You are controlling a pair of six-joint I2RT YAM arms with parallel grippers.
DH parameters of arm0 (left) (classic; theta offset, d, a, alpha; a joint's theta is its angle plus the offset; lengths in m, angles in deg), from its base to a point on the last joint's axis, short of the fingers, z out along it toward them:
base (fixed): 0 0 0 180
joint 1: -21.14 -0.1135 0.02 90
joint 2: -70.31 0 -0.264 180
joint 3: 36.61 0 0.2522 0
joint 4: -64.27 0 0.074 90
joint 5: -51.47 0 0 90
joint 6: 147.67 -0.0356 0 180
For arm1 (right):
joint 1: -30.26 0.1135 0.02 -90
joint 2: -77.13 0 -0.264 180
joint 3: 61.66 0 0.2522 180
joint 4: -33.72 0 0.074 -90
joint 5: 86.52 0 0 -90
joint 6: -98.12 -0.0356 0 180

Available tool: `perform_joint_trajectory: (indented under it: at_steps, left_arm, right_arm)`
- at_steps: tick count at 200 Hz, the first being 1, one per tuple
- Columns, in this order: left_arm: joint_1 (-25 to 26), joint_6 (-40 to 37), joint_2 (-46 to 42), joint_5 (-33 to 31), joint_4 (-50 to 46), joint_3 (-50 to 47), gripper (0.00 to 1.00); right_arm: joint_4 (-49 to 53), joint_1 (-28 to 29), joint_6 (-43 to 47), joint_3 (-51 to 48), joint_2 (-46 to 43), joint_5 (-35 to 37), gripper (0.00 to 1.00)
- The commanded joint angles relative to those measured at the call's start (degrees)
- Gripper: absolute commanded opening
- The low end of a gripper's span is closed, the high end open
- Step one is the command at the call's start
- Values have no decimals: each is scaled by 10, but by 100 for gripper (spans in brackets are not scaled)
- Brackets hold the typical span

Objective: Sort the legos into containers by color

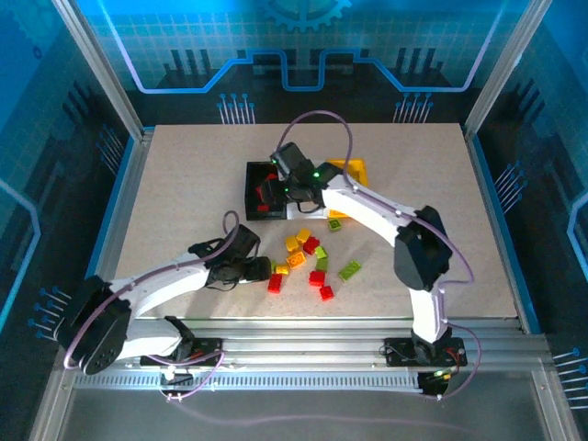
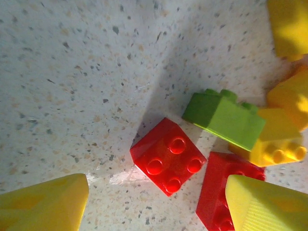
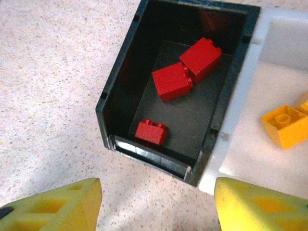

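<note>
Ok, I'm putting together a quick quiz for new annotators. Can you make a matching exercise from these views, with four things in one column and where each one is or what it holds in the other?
Things:
1. black bin
2. white bin
3. lime green brick
4. left gripper

Places or states:
A. holds an orange brick
B. open over a square red brick on the table
C. holds three red bricks
D. lies on the table beside yellow bricks

Pairs: 1-C, 2-A, 3-D, 4-B
</note>
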Motion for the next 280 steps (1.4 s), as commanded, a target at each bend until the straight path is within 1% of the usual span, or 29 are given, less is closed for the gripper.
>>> perform_joint_trajectory:
  at_steps: [1,25,43,57,86,99,118,137,147,151,159,164,172,177,182,198,227,249,264,273,280]
  left_arm:
    - [13,-18,31,-19,17,18,74]
    - [20,-21,63,-40,15,25,72]
    - [20,-20,82,-47,21,23,69]
    - [20,-17,92,-51,28,23,65]
    - [20,-15,103,-64,33,23,51]
    - [19,-16,102,-68,33,23,46]
    - [20,-18,98,-78,27,27,41]
    - [20,-21,86,-84,19,31,38]
    - [20,-20,79,-86,12,34,38]
    - [20,-20,75,-87,9,36,41]
    - [20,-20,69,-90,1,39,48]
    - [20,-19,66,-94,-6,41,56]
    - [20,-18,62,-103,-13,43,66]
    - [20,-19,60,-106,-15,44,71]
    - [20,-20,59,-111,-16,44,73]
    - [18,-23,60,-130,-16,48,73]
    - [12,-39,89,-149,24,60,67]
    - [5,-45,126,-138,25,80,61]
    - [5,-46,131,-125,24,79,57]
    - [5,-44,128,-119,23,74,57]
    - [5,-43,126,-114,20,69,59]
  right_arm:
    - [-45,-12,-13,-60,-51,3,65]
    - [-63,-21,-23,-115,-91,-1,64]
    - [-71,-22,-24,-138,-110,-2,65]
    - [-76,-22,-25,-152,-121,-1,65]
    - [-75,-23,-24,-163,-130,-3,65]
    - [-76,-23,-24,-169,-135,-3,65]
    - [-78,-23,-25,-178,-143,-1,65]
    - [-80,-23,-27,-188,-152,0,65]
    - [-82,-23,-27,-194,-158,1,65]
    - [-82,-22,-27,-196,-159,0,65]
    - [-81,-22,-27,-199,-162,1,65]
    - [-81,-23,-27,-201,-165,0,65]
    - [-82,-23,-27,-204,-169,1,65]
    - [-82,-23,-27,-206,-171,1,65]
    - [-83,-23,-27,-208,-173,2,65]
    - [-82,-23,-28,-212,-178,4,65]
    - [-82,-26,-30,-221,-186,9,65]
    - [-78,-27,-31,-225,-192,10,65]
    - [-77,-27,-30,-228,-199,12,65]
    - [-76,-28,-29,-231,-202,14,65]
    - [-76,-29,-29,-232,-203,13,65]
